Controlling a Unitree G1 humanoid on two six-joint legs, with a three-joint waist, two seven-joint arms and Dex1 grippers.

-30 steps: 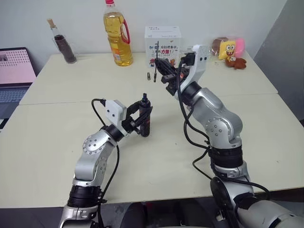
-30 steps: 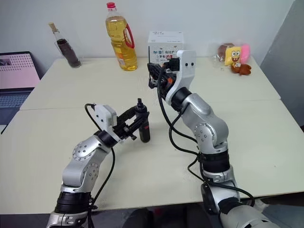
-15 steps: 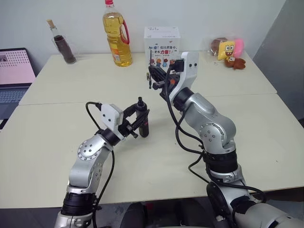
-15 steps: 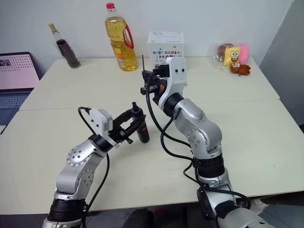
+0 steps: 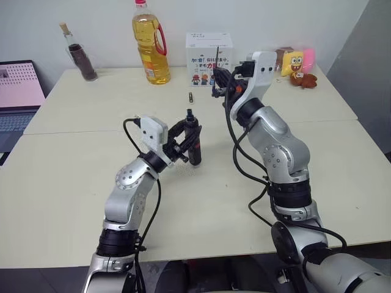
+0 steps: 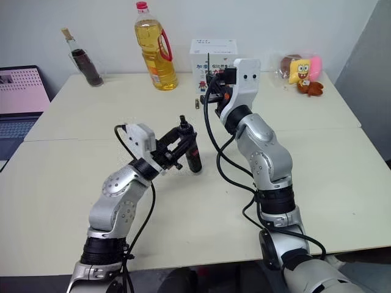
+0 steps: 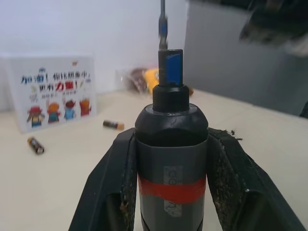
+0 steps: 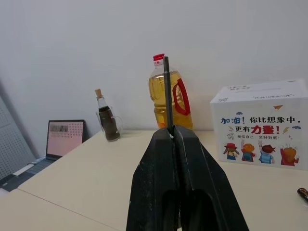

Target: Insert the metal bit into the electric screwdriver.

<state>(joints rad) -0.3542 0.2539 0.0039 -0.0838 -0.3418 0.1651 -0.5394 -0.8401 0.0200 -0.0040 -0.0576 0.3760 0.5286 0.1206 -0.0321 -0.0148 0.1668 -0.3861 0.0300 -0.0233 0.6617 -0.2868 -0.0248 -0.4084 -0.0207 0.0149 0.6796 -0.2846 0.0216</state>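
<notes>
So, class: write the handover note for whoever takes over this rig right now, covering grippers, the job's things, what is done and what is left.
Left gripper: shut on the black pen-shaped electric screwdriver with a red band, held upright over the cream table.
Right gripper: shut on the thin grey metal bit, held up near the white box.
Done: both picked up.
Left: bring them together and insert the bit; they are apart.

The left gripper (image 6: 181,144) clamps the electric screwdriver (image 6: 190,149); the right gripper (image 6: 211,78) holds the metal bit (image 6: 208,62) upright.
</notes>
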